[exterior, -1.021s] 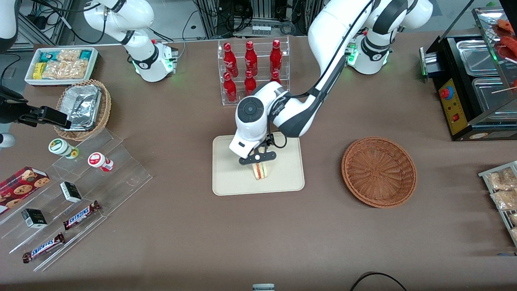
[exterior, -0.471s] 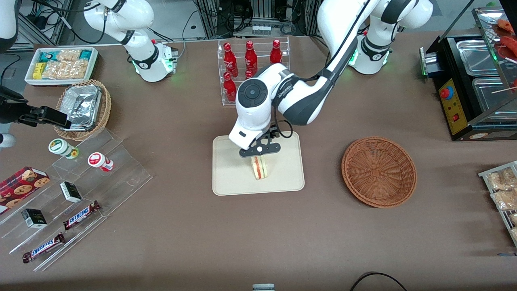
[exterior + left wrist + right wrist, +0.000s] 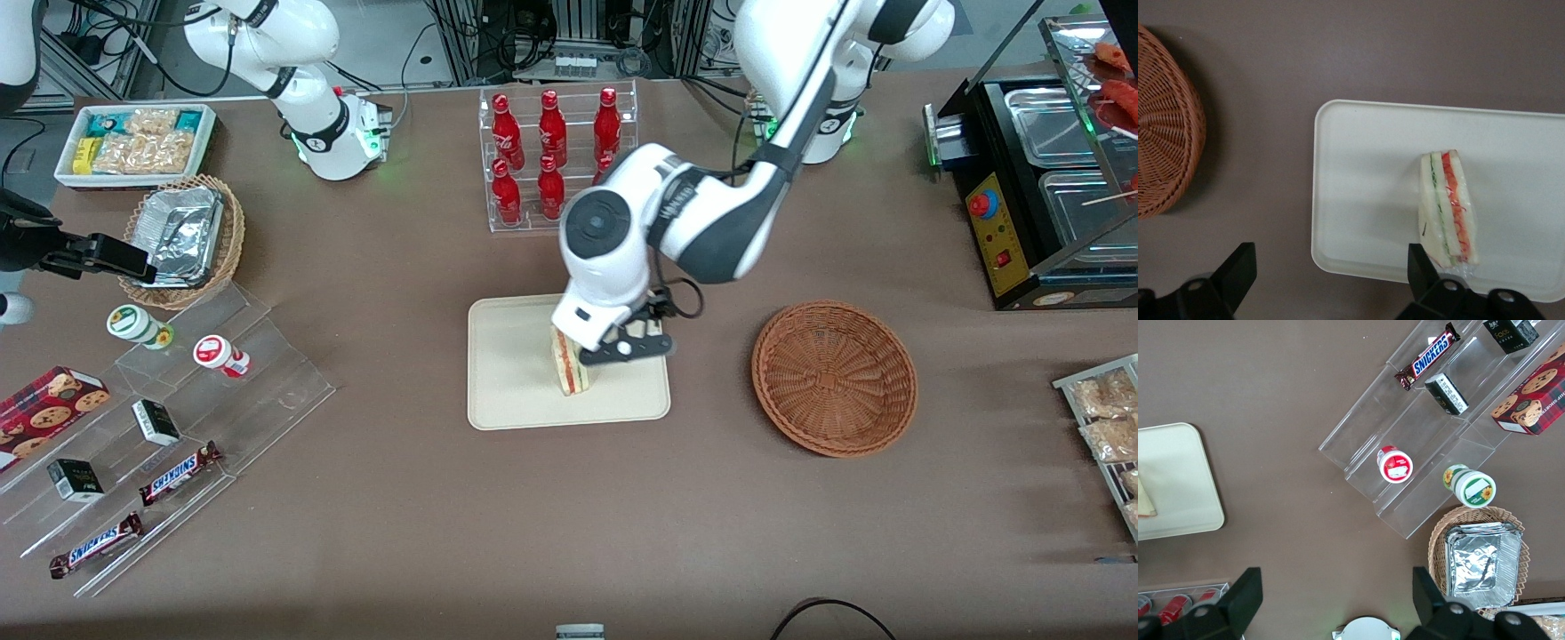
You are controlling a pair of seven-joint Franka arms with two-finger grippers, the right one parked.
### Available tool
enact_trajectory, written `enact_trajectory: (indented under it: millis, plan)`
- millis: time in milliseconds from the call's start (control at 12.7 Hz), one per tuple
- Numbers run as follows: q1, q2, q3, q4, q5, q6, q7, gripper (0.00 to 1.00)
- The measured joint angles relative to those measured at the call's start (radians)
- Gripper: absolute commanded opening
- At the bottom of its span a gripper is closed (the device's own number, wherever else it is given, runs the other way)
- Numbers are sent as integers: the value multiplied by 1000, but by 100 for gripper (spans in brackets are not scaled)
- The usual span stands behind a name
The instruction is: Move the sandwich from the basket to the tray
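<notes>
Moved since one second ago: gripper [image 3: 622,348] lifted off the sandwich [image 3: 565,363] and shifted toward the working arm's end of the table, now above the tray [image 3: 507,391] edge nearest the basket [image 3: 834,378]. Fingers [image 3: 1237,270] spread wide and released, nothing between them. Sandwich left standing on the tray, on its bread edge, cut face with red, orange and green layers turned upward and toward the front camera; just beside the gripper, toward the parked arm's end, not touched by either finger as seen from the left wrist camera. Tray flat on the brown table [image 3: 569,516], directly under the gripper. Reddish-brown wicker basket well apart from the gripper toward the working arm's end, nothing seen in it. Clear rack of red bottles [image 3: 551,156] farther from the front camera than the gripper, partly covered by the arm. Toward the parked arm's end, well apart from the gripper: tan wicker basket with foil trays [image 3: 182,240], white bin of snack packets [image 3: 133,142], clear stepped stand [image 3: 178,418] carrying two Snickers bars [image 3: 178,473], small dark boxes, two round cups and a cookie box [image 3: 44,404]. Black counter appliance with steel pans [image 3: 1040,187] at the working arm's end.
</notes>
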Motion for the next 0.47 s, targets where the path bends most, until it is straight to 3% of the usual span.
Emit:
enact_trajectory:
  millis: [471]
  plan:
    - [165,-206,3,-190,-29,-32,298,100]
